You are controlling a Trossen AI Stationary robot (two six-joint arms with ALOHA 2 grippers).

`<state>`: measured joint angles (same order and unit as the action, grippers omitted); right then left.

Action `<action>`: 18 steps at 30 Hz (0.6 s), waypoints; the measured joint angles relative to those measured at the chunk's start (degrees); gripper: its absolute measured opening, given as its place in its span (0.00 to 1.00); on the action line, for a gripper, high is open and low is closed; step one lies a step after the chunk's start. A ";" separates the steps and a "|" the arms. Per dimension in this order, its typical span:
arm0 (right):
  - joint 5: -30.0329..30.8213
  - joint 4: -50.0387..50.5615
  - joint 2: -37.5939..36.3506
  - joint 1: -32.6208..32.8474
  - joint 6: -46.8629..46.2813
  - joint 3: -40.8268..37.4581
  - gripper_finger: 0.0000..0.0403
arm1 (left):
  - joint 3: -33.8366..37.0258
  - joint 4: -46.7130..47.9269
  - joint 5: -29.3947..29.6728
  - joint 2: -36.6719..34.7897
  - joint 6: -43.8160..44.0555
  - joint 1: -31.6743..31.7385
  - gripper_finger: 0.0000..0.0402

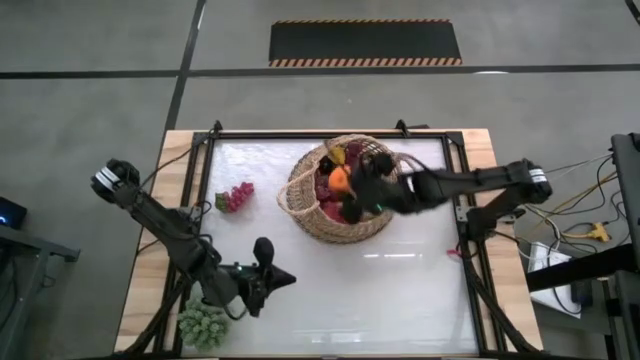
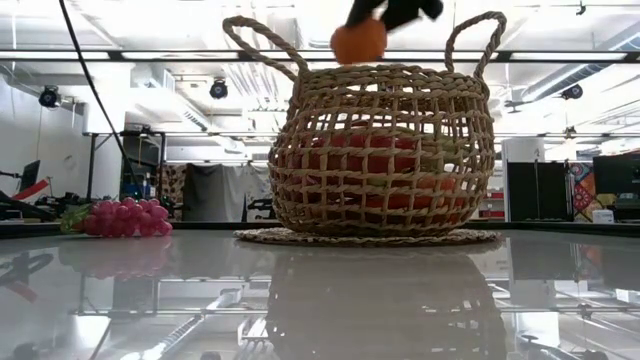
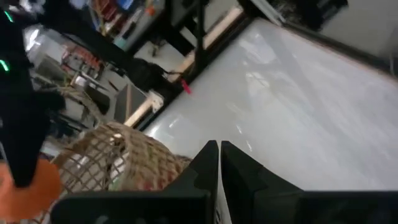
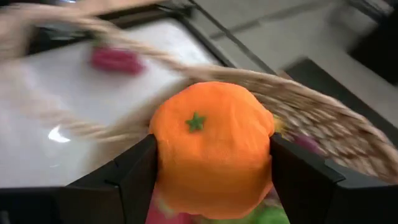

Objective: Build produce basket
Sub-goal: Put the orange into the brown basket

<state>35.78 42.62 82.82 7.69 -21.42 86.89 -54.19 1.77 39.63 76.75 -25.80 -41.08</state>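
The round tan wicker basket [image 1: 338,190] stands on the white table toward its far side, with red and other toy produce inside. My right gripper [image 1: 348,188] reaches over the basket's mouth from the table's right and is shut on an orange [image 1: 339,180]; the low view shows the orange [image 2: 358,41] just above the rim. A red grape bunch [image 1: 238,195] lies on the table left of the basket. A green succulent lies at the near left corner. My left gripper [image 1: 268,272] hovers shut over the near left part of the table. My right gripper pinches the orange [image 4: 211,146] between its two fingers [image 4: 140,174], one on each side of its round body. The stem mark faces the wrist camera. The orange is lifted clear, just above the basket rim [image 2: 385,72].
The table has a dark frame and wooden border [image 1: 180,200]. Open white surface lies near and right of the basket [image 1: 400,290]. Cables and stands sit beyond the right edge [image 1: 570,240]. The basket's two loop handles [image 2: 475,35] rise beside the held orange.
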 joint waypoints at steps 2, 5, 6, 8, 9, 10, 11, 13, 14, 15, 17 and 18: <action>-0.06 1.22 0.87 -3.77 -1.39 0.00 0.64 | 0.50 -0.16 0.01 -0.95 1.36 0.49 0.00; -0.78 2.09 2.77 -8.34 -1.58 -0.01 0.64 | 1.39 0.58 -0.01 -1.52 2.77 0.58 0.00; -1.74 2.05 3.40 -9.62 -1.58 -0.02 0.64 | 1.53 0.62 -0.01 -1.59 2.79 0.54 0.00; -3.57 1.96 4.73 -11.99 -1.47 -0.02 0.64 | 1.82 0.50 -0.02 -1.89 2.72 0.51 0.00; -4.40 1.88 5.54 -12.93 -1.32 -0.02 0.64 | 2.06 0.57 -0.01 -2.06 2.56 0.50 0.00; -5.02 1.85 6.30 -13.77 -1.25 -0.02 0.64 | 2.19 0.84 0.01 -2.21 2.51 0.51 0.00; -5.71 1.91 7.11 -14.54 -1.18 -0.02 0.64 | 2.23 0.98 0.01 -2.37 2.51 0.53 0.00; -6.14 1.89 8.83 -15.42 -1.06 -0.02 0.64 | 2.64 1.30 0.16 -3.02 2.56 0.53 0.00; -6.21 1.87 9.64 -15.66 -1.04 -0.02 0.64 | 2.86 1.24 0.27 -3.43 2.57 0.53 0.00; -6.23 1.72 10.49 -15.91 -1.01 -0.02 0.64 | 3.20 1.23 0.25 -3.78 2.57 0.53 0.00; -6.26 1.22 11.91 -16.34 -0.71 -0.02 0.65 | 3.78 1.28 0.31 -4.35 2.68 0.53 0.00; -6.26 1.00 12.75 -16.56 -0.39 -0.02 0.65 | 4.01 1.37 0.32 -4.59 2.72 0.53 0.00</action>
<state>29.52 43.62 95.57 -8.87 -21.82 86.87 -50.18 3.14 39.94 72.16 -23.08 -40.56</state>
